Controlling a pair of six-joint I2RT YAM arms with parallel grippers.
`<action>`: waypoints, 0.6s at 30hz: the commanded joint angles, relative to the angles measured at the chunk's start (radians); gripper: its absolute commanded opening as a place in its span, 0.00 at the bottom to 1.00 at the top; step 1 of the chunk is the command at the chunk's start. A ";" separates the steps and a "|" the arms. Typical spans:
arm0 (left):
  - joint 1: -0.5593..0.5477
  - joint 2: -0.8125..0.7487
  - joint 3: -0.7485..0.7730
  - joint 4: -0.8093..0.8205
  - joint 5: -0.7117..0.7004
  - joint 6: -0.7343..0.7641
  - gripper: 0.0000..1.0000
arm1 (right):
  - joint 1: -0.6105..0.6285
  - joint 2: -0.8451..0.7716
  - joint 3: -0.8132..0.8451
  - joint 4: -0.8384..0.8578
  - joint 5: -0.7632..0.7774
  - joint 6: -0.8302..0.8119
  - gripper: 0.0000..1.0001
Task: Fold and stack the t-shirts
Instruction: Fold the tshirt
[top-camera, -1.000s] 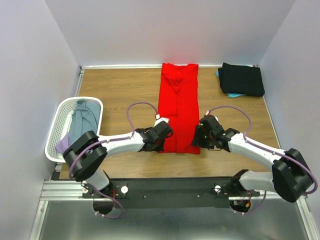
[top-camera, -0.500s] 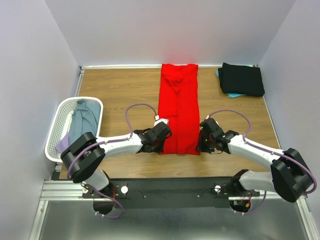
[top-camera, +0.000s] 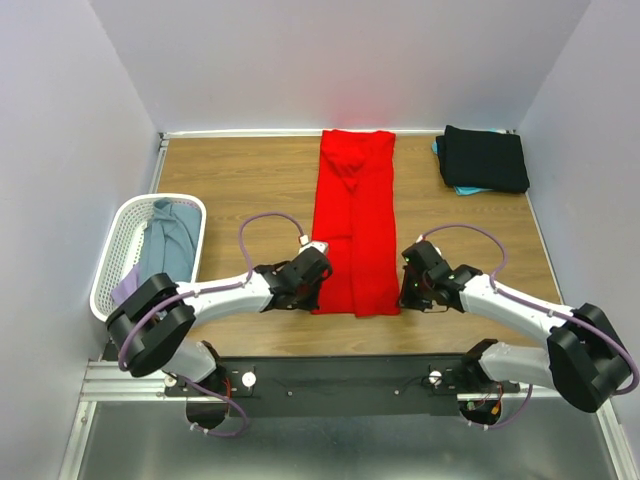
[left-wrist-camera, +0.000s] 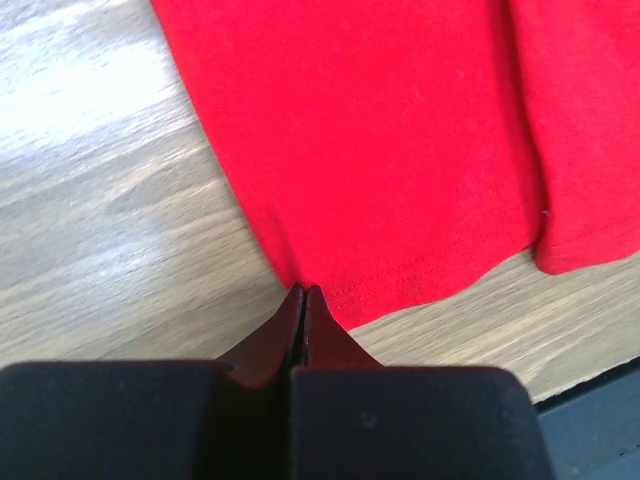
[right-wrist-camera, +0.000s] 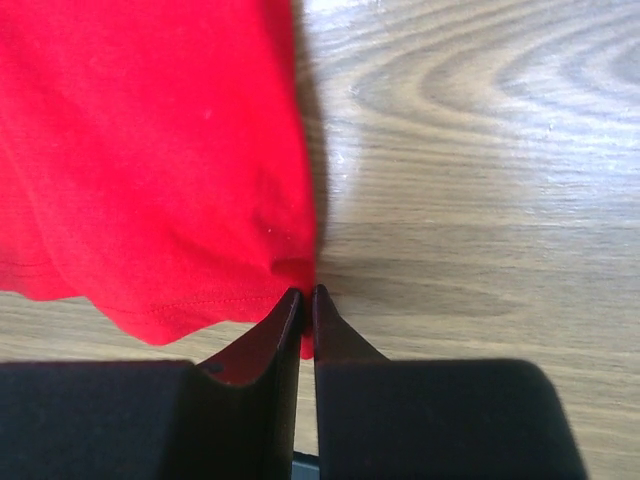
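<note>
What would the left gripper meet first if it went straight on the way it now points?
The red t-shirt: the left gripper is pinched shut at its near hem, and red cloth fills the line ahead. How steeply it tilts toward the table is unclear.

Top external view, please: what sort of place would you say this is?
Probably a robotics lab test cell, not a home: plain white walls box in a wooden table, with a laundry basket and a red t-shirt laid out.

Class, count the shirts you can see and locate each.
5: red shirt mid-table; black shirt atop teal shirt, far right; grey-blue shirt, lavender shirt in basket. Others may hide there.
</note>
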 joint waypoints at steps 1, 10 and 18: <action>0.018 -0.041 -0.035 -0.002 0.053 -0.003 0.00 | 0.009 -0.018 -0.012 -0.044 0.026 0.016 0.14; 0.015 -0.079 -0.081 0.031 0.151 0.000 0.00 | 0.039 -0.083 -0.011 -0.062 -0.037 0.022 0.11; 0.001 -0.208 -0.044 -0.062 0.150 -0.005 0.00 | 0.168 -0.161 0.072 -0.168 0.010 0.099 0.09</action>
